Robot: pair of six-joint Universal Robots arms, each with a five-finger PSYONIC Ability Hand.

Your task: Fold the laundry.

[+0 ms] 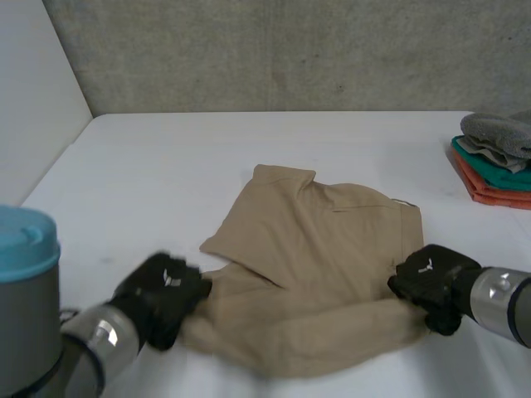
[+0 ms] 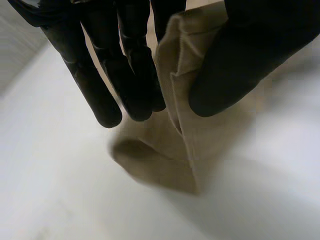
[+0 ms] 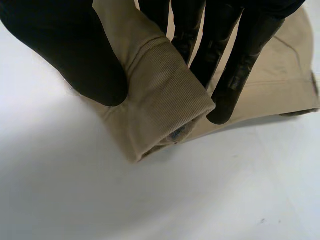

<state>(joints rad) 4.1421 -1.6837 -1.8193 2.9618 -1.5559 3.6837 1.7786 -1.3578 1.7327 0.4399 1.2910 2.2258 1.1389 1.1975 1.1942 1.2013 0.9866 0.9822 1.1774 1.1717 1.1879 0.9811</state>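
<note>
**Operator:** Where did the laundry sit at that moment?

**Observer:** You had the tan shorts lying on the white table, near the robot and roughly midway between the arms. Their waistband was on the right side. One short leg stuck out on the robot's left side. The near edge was bunched into a thick, soft roll running from one hand to the other.

**Operator:** And the hands?

**Observer:** Your left hand was at the near left corner of the shorts. In its wrist view the fingers hung straight on one side of a raised fold and the thumb pressed on the other, so the cloth was pinched between them. Your right hand was at the near right corner. There the thumb and fingers clamped a doubled-over band of finely ribbed weave, with a stitched seam showing beside it.

**Operator:** How did the fabric look?

**Observer:** You were handling a plain, even tan, matte cloth that looked fairly heavy. It lay flat across the middle with a few shallow creases.

**Operator:** Anything else on the table?

**Observer:** You had a stack of folded cloths at the far right edge, well apart from the shorts. It was grey on top, teal beneath, and orange at the bottom.
</note>
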